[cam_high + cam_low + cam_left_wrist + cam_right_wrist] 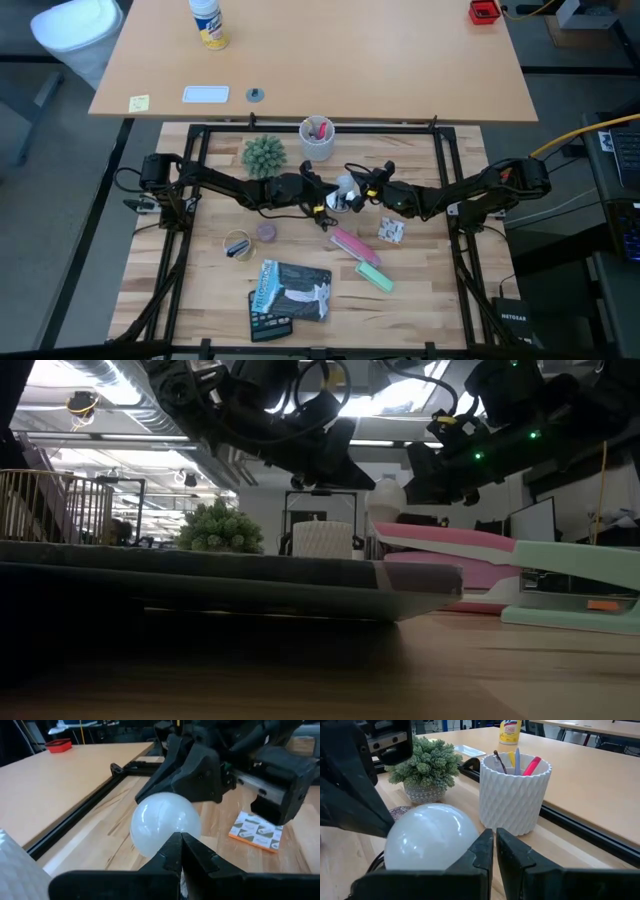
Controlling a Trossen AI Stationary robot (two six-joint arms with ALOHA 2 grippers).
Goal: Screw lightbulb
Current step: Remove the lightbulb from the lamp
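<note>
Here the lightbulb (345,187) sits at the middle of the high view, just below the white cup of pens (318,138), and both arms meet over it from the two sides of the frame. The left claw (322,196) has its fingers together, tips pressed shut at the near side of the frosted globe in the left wrist view (165,822). The right claw (362,183) reads the same from its own wrist camera: fingers nearly touching, closed beside the globe (431,836) rather than around it. Neither claw seems to clamp the glass itself. In the low view the bulb (386,498) shows as a pale dome, rounded end up, so its long axis seems to run close to vertical with the screw base hidden below, presumably toward the fixture. To do this step well, I judge the turning claw needs a light, centred hold on the globe, rotating about that upright axis without tilting it, while the other claw steadies whatever holds the base. Side pressure risks cross-threading or cracking the glass.
</note>
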